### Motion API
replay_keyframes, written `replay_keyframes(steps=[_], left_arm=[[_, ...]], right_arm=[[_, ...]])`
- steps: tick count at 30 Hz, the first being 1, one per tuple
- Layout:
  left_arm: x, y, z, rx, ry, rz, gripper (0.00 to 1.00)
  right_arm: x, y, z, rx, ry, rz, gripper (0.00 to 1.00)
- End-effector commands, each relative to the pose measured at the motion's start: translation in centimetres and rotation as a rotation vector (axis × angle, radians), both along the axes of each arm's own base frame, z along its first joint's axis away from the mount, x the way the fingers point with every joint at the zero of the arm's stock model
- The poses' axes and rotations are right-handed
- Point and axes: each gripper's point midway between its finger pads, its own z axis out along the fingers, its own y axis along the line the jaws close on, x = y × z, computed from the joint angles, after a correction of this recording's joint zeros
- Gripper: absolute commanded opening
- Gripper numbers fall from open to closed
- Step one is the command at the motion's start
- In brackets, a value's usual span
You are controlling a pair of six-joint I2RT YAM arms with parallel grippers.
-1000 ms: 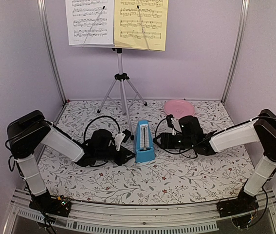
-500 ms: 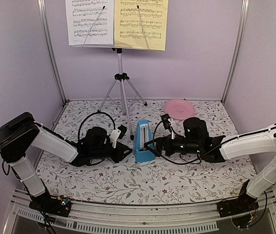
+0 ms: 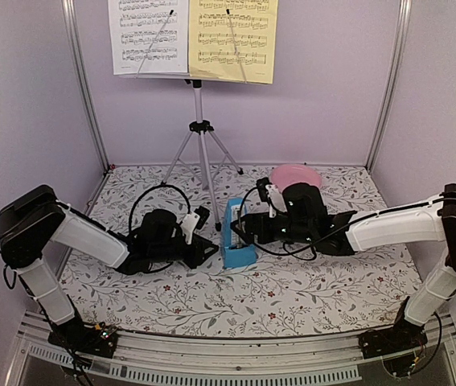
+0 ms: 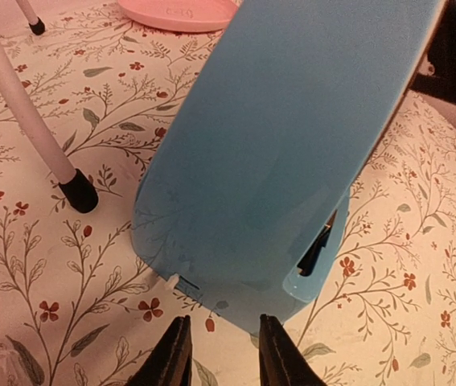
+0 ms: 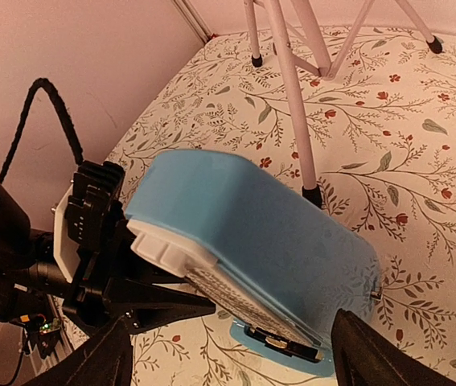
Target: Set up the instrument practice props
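The blue metronome (image 3: 236,233) stands mid-counter, upright near the left pincer (image 3: 204,239), which is narrowly parted and empty just beside it; the right pincer (image 3: 242,224) – spread wide – brackets its top.

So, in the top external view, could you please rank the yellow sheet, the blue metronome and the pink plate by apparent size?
1. Yellow sheet, clearly the largest, though cut off by the frame's top edge.
2 and 3. Blue metronome and pink plate: unsure. Both are partly hidden by the right gripper, and the metronome sits nearer the camera.
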Motion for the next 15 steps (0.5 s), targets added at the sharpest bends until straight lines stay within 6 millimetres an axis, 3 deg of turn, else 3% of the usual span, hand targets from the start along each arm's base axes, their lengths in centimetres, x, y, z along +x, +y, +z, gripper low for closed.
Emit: replay_keyframes(steps=[1,7,15], left_arm=[[0.6,-0.2,1.6,-0.023,-0.04,0.005,0.31],[0.5,-0.2,1.5,-0.022,-0.036,0.002,0.31],[0.5,-0.2,1.6,-0.013,-0.043,-0.005,0.31]], right_arm=[[0.9,-0.1,-0.1,-0.024,0.001,-0.05,0.81],[1.5,-0.5,-0.3,-0.037,0.003,-0.1,0.66],[2.0,-0.6,-0.6,-0.044,0.008,-0.124,0.6]])
